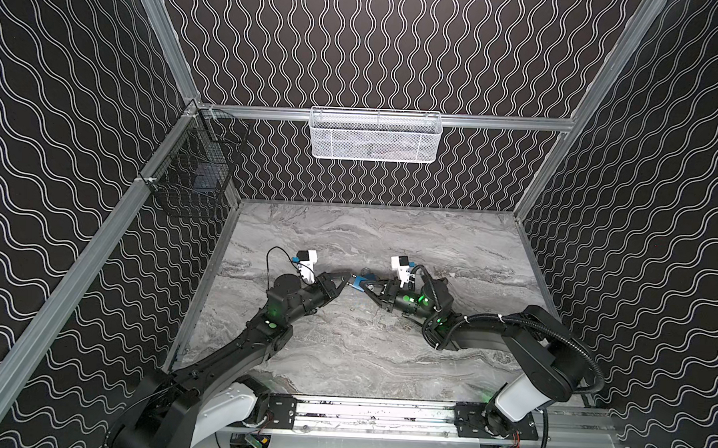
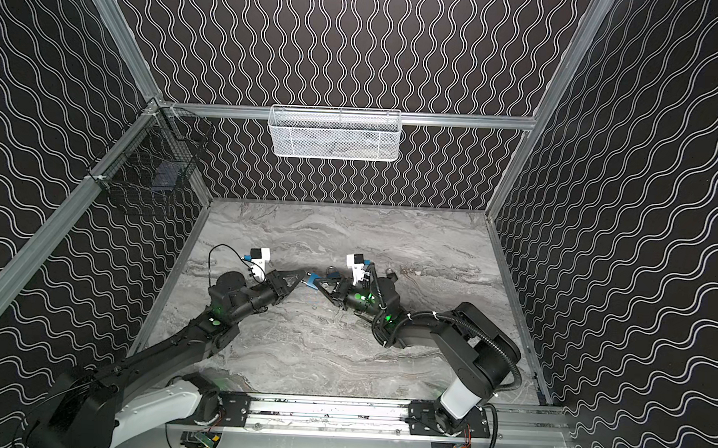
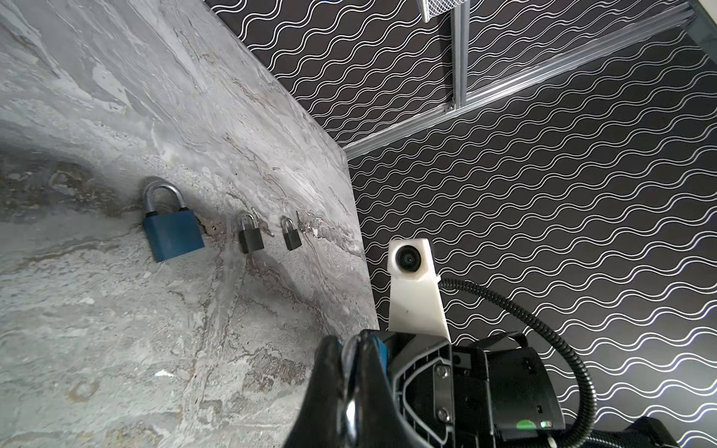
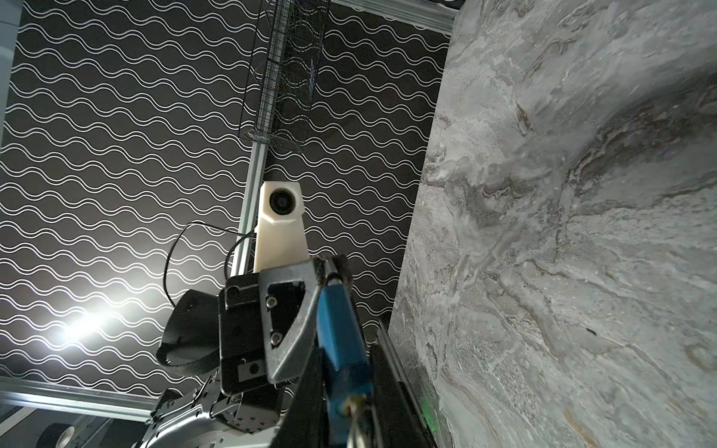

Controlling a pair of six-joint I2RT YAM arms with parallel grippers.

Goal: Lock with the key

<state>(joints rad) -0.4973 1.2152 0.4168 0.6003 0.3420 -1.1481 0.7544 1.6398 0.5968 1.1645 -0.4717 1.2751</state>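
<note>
Blue-painted metal padlock (image 1: 358,283) sits just below centre in both top views, its body clamped across the flat faces by the right gripper (image 1: 368,286). The left gripper (image 1: 345,282) is pinched shut at the keyway end (key itself hidden). Judged rigid, dense and slick: hold the body faces, and take the key by its bow.

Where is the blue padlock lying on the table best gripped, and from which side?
Take the blue padlock by its body, jaws across the two narrow side edges, coming down from above. It lies flat on the table, broad face up, so both edges look free; the rounded shackle would likely slip.
</note>
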